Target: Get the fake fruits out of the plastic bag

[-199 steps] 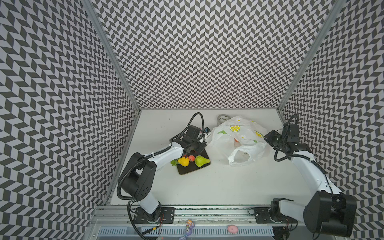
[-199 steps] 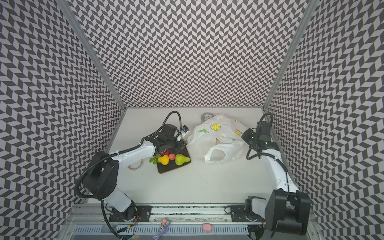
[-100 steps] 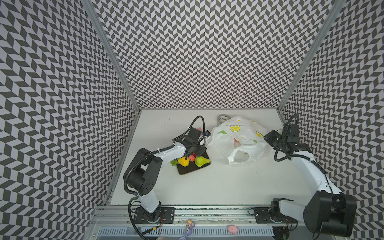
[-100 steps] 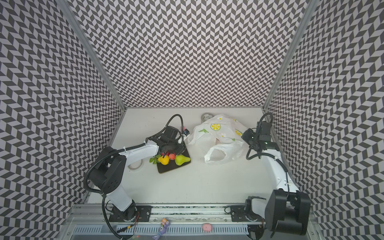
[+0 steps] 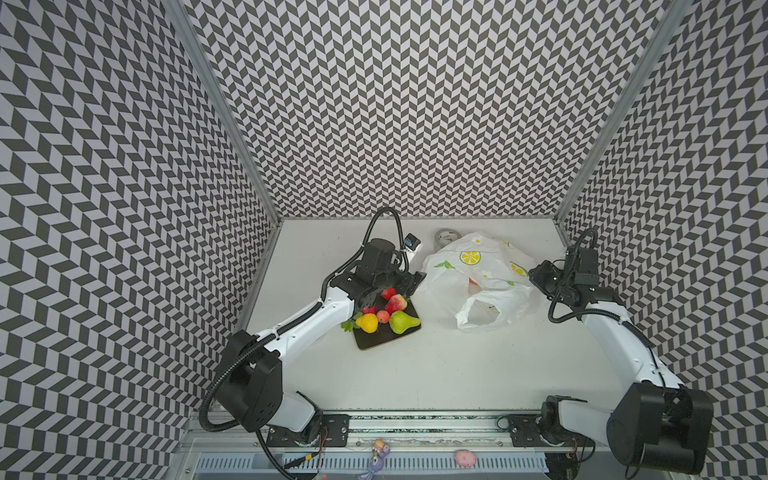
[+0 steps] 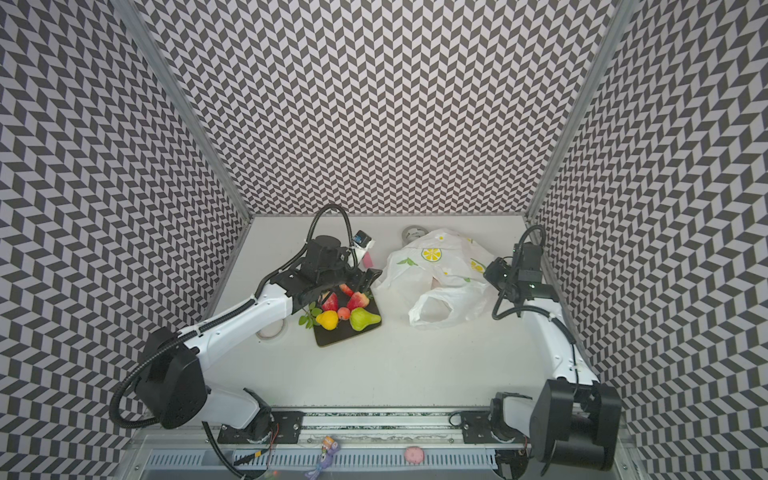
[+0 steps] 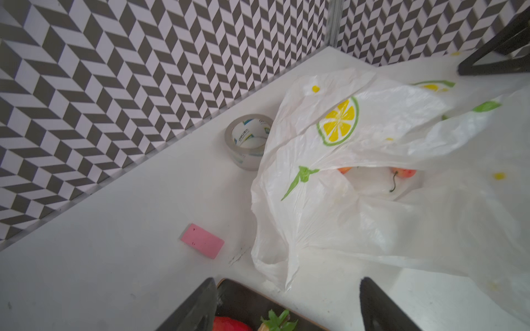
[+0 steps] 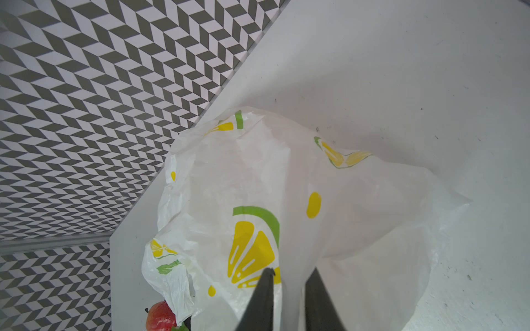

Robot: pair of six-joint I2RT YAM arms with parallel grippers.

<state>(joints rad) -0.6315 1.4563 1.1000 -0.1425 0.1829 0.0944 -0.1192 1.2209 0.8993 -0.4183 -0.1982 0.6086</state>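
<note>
Fruits (image 5: 401, 322) lie on a board (image 5: 382, 343) mid-frame. My left gripper (image 7: 286, 282) gapes empty. My right gripper (image 8: 290, 273) straddles a bag (image 5: 478, 266) fold, but I cannot tell if it grips.

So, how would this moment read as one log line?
left gripper: open above black tray | tray: fake fruits laid out | right gripper: jaws slightly apart around plastic bag fold | bag: more fruit inside

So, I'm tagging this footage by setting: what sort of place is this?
Probably a robot test cell: chevron walls box in a white table, two arms stand on a front rail, toy fruits and a bag serve as props.
</note>
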